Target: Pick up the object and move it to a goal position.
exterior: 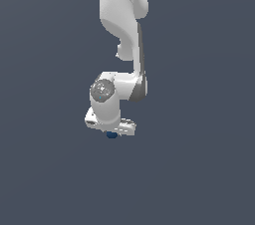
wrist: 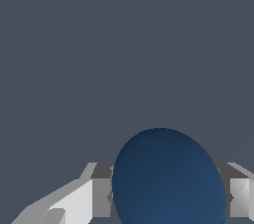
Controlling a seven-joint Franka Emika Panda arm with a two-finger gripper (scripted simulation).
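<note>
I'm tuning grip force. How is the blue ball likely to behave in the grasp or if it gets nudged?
The ball looks round and smooth, so it would probably roll if released or nudged. The gripper has flat fingers either side of a curved surface, so it may squirt out under an off-centre squeeze. It seems small beside the gripper, so probably light.

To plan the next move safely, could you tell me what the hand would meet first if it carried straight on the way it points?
The dark blue ball, which sits between the fingers of the hand. Beyond it only plain grey shows; depth is unclear.
</note>
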